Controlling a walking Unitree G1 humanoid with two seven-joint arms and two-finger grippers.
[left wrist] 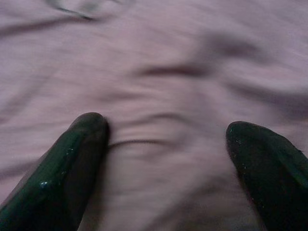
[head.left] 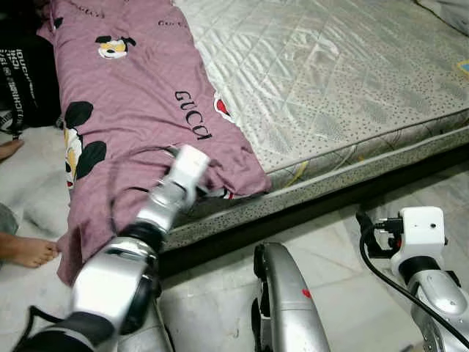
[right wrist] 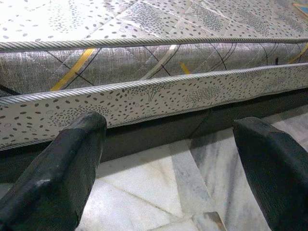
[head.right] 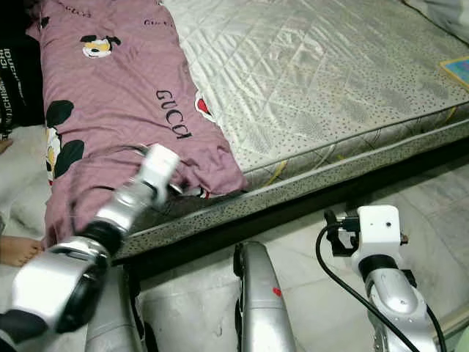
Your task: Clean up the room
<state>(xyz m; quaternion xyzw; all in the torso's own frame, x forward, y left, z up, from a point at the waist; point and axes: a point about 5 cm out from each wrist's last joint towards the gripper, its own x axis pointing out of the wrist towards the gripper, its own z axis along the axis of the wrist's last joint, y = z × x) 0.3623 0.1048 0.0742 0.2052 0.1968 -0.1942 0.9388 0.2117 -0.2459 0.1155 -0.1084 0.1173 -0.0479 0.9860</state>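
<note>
Mauve cotton printed with cartoon mice and black lettering, the sheet (head.left: 139, 95) lies along the left side of the mattress (head.left: 330, 81) and spills over its near edge down toward the marble floor (head.left: 344, 279). Its lower right corner sits bunched at the mattress's near edge. The left arm reaches forward and up from the shoulder, elbow bent low, forearm angled toward the near edge of the mattress, wrist pointed into the draped cloth. The left gripper (left wrist: 166, 144) has its two black fingers (left wrist: 72, 159) spread wide, tips pressed against or just above the wrinkled fabric, with nothing pinched between them. The right arm is held low over the floor, forearm raised, its white wrist housing level with the dark bed base. The right gripper (right wrist: 168, 159) points at the mattress's side seam, fingers wide apart and empty. A person's bare foot (head.left: 26, 251) rests on the floor just beside the sheet's hanging left edge.
</note>
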